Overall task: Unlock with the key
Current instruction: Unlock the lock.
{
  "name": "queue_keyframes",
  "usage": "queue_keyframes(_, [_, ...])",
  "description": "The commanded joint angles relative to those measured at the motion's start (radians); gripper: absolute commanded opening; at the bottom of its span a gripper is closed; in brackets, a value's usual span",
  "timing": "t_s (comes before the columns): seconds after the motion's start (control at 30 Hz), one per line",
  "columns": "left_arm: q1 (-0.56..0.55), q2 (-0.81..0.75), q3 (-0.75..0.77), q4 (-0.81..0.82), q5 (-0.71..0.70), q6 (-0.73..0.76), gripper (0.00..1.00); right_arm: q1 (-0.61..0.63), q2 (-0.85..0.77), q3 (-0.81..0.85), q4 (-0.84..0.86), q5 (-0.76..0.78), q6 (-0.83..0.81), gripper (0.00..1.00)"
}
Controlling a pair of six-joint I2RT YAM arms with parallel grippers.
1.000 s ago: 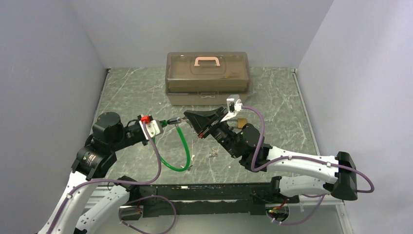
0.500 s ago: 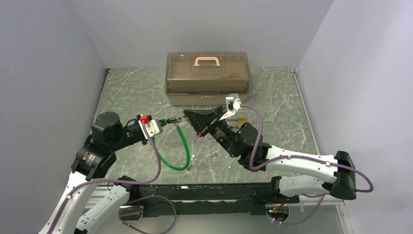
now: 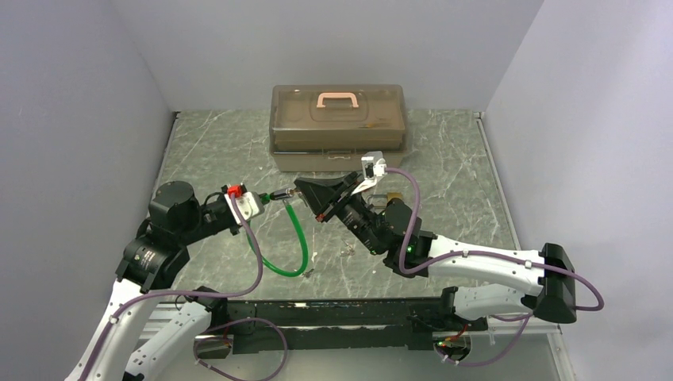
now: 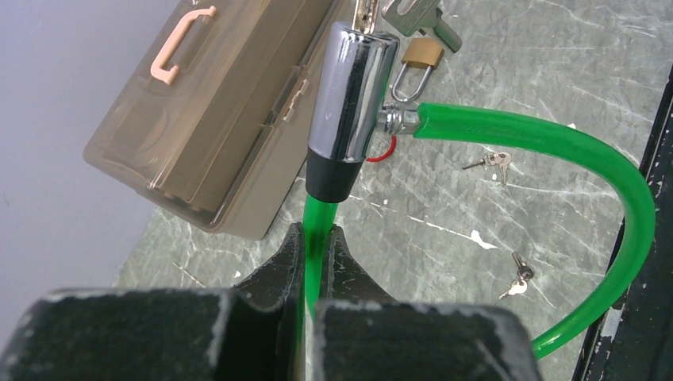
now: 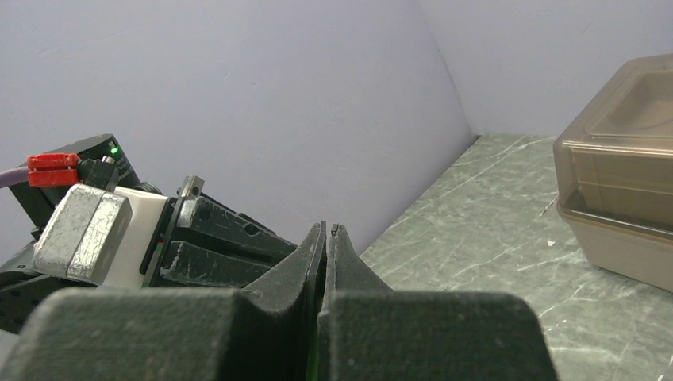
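Observation:
A green cable lock [image 3: 300, 234] loops over the table, and its chrome lock head [image 4: 349, 95] is held up in the air. My left gripper [image 4: 317, 234] is shut on the green cable just below that head. My right gripper [image 3: 300, 190] points at the head's end from the right, close to it. Its jaws [image 5: 327, 228] are pressed together with the thin edge of the flat key between the pads. In the left wrist view a small toothed blade, the key [image 4: 366, 14], pokes in just above the chrome head.
A small brass padlock [image 4: 422, 54] lies well to the right of the lock head. Two loose key pairs [image 4: 490, 161] [image 4: 517, 276] lie on the marble table [image 3: 444, 159]. A brown lidded box [image 3: 339, 119] with a pink handle stands at the back.
The right arm has crept left, bringing its gripper closer to the chrome lock head. The left arm and the cable have stayed put.

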Motion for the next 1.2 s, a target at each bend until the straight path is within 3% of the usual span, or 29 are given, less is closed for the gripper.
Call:
queue_keyframes(0.0, [0.007,0.002,0.075,0.104,0.029,-0.042,0.00,0.007,0.023,0.031,-0.029,-0.041,0.026,0.00])
queue_keyframes(0.63, [0.027,0.016,0.120,0.109,0.035,-0.063,0.00,0.010,0.049,-0.003,-0.145,-0.109,0.048,0.01])
queue_keyframes(0.93, [0.034,0.019,0.118,0.087,0.037,-0.049,0.00,0.003,-0.039,0.043,-0.225,-0.168,-0.048,0.56])
queue_keyframes(1.03, [0.035,0.019,0.119,0.076,0.043,-0.044,0.00,-0.011,-0.094,0.064,-0.278,-0.179,-0.100,0.64])
queue_keyframes(1.17, [0.037,0.020,0.125,0.067,0.045,-0.036,0.00,-0.020,-0.150,0.111,-0.381,-0.183,-0.185,0.68])
